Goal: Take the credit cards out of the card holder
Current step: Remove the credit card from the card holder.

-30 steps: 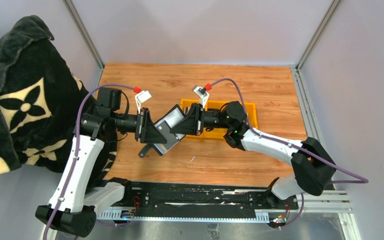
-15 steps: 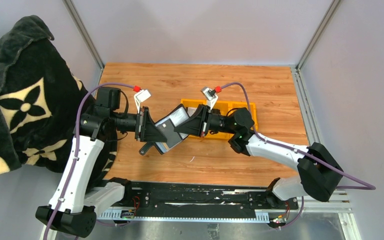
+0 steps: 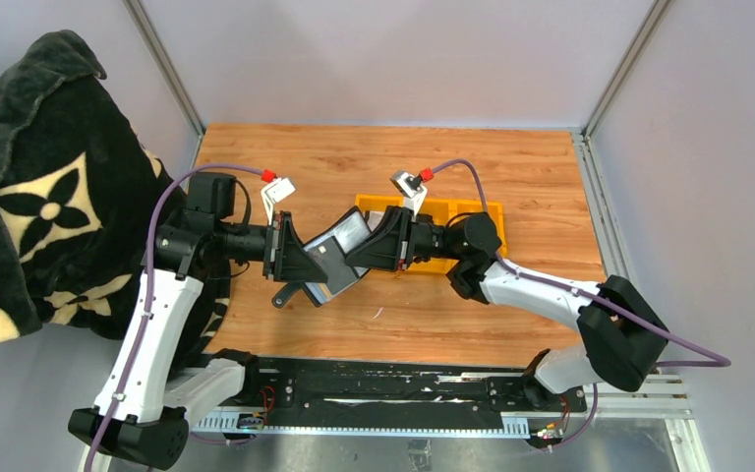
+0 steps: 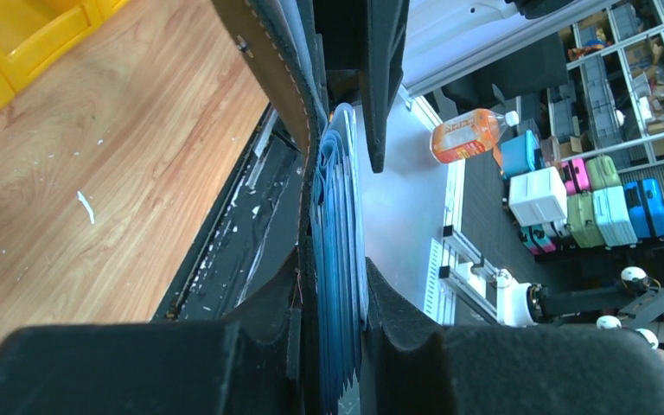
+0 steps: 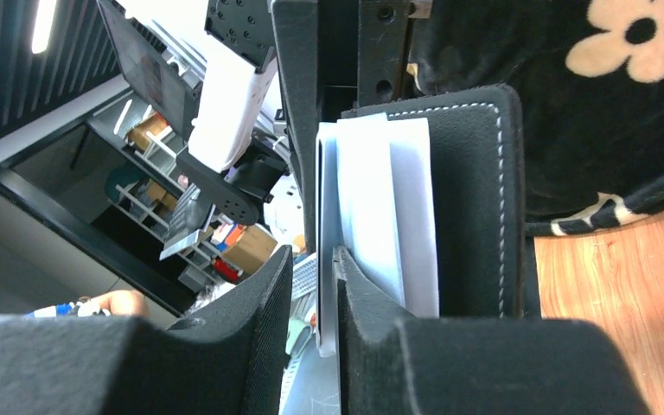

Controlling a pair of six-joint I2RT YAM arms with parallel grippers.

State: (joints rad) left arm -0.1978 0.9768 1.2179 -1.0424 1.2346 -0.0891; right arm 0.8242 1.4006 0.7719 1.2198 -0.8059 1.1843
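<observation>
Holder [image 5: 475,199] clamped in left gripper [image 4: 333,290]; right gripper [image 5: 313,259] narrow round card [image 5: 327,216] edge (grip unclear). Needed: square pinch, straight pull.

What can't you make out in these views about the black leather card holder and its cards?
Card count: left wrist view, the thin pale cards show only blurred, packed edges between the fingers of the left end effector.
Card print: right wrist view, faces glare white; the black leather card holder covers the rest.
Yellow plastic bin: contents hidden in the top view; the right arm covers most of it.
</observation>
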